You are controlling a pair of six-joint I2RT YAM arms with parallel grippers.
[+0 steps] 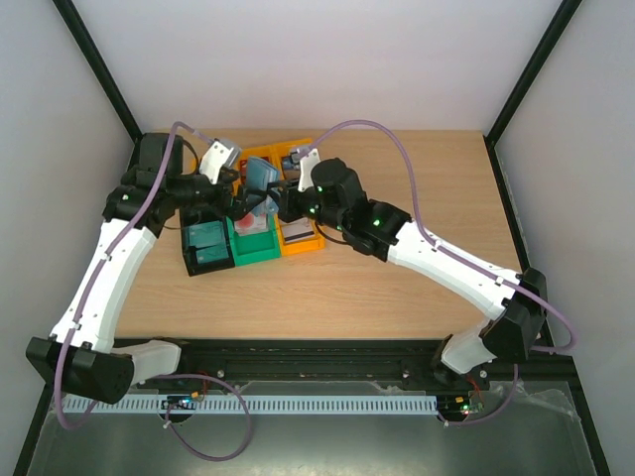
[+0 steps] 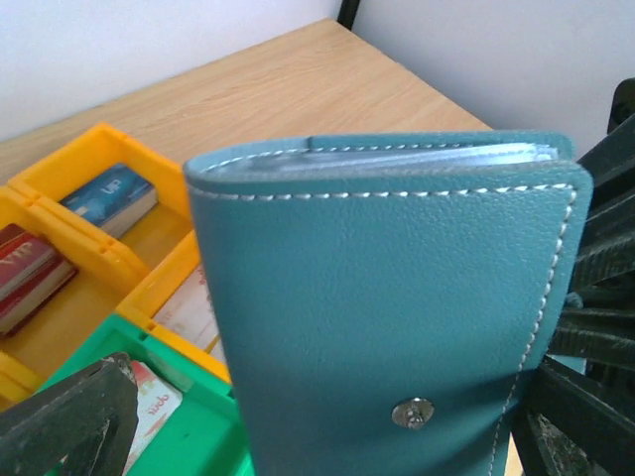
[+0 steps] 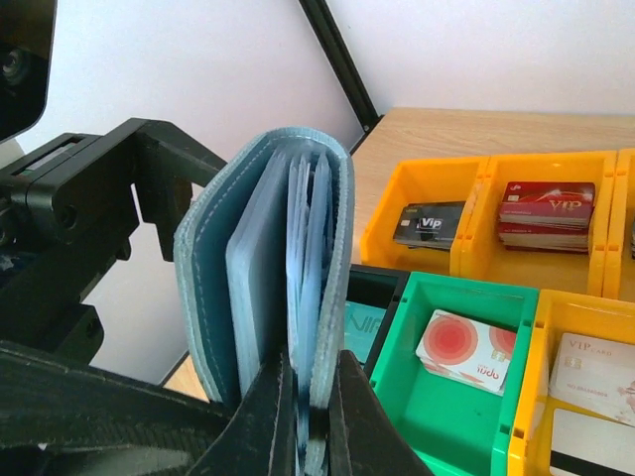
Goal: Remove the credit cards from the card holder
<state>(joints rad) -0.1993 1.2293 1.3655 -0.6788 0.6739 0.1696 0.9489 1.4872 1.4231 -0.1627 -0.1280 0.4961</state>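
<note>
The teal card holder is held upright above the bins, spine at the side, with its pale sleeves showing at the top. My right gripper is shut on one cover and several sleeves from the side. My left gripper is open, and its fingers stand wide on either side of the snap-button cover. The left finger is clearly off the cover. I cannot make out any cards inside the sleeves. Credit cards lie in the bins: red ones, a dark one and a white-and-red one.
Orange bins, a green bin and a black bin with teal cards sit together on the wooden table, right under both grippers. Black frame posts rise at the back corners.
</note>
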